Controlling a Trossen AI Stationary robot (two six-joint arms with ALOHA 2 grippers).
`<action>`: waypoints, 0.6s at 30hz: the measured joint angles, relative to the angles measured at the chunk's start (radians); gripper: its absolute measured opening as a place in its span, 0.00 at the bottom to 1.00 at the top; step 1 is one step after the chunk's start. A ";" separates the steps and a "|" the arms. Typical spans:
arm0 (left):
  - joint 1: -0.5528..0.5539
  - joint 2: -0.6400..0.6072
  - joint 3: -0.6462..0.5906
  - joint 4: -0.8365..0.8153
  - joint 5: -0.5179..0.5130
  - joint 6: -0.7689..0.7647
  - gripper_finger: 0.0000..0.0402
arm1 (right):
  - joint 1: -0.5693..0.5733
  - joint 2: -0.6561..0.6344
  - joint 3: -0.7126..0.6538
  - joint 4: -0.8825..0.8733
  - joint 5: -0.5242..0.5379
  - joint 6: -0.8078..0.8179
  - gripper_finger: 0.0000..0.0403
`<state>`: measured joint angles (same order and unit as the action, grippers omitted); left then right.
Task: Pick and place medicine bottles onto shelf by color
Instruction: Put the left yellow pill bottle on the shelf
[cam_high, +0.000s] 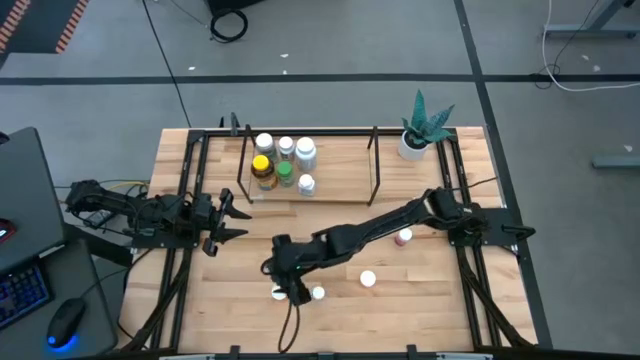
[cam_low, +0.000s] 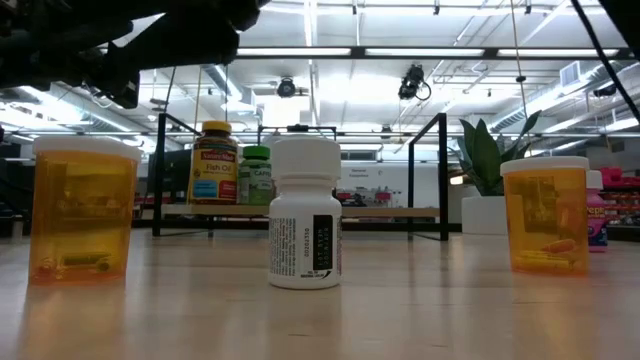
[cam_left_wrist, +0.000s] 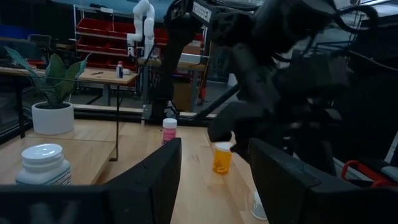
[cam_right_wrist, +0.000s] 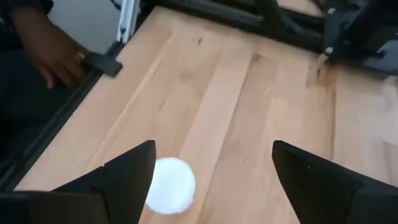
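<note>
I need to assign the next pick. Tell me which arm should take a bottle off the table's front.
Right. Its pincer hangs open over the front of the table, with a white-capped bottle just beneath it. The left pincer sits open near the shelf, farther from the loose bottles.

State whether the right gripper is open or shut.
Open: the right gripper shows its fingers spread wide above a white bottle cap.

Smooth pale wood table (cam_high: 420, 300), translucent amber plastic bottles (cam_low: 83, 208), black metal-framed shelf (cam_high: 374, 165)
</note>
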<state>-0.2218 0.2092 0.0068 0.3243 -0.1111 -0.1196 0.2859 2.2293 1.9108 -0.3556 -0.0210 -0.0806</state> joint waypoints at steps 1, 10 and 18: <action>0.000 0.000 0.000 0.000 0.000 0.000 0.48 | 0.002 0.018 0.026 -0.022 0.000 0.000 0.82; 0.000 0.000 0.000 0.001 0.000 0.000 0.48 | 0.038 0.162 0.201 -0.144 0.001 0.033 0.86; 0.000 0.000 0.000 0.000 0.000 0.000 0.48 | 0.056 0.219 0.230 -0.167 0.022 0.046 0.92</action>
<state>-0.2219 0.2092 0.0067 0.3248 -0.1108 -0.1196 0.3420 2.4482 2.1412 -0.5223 0.0007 -0.0350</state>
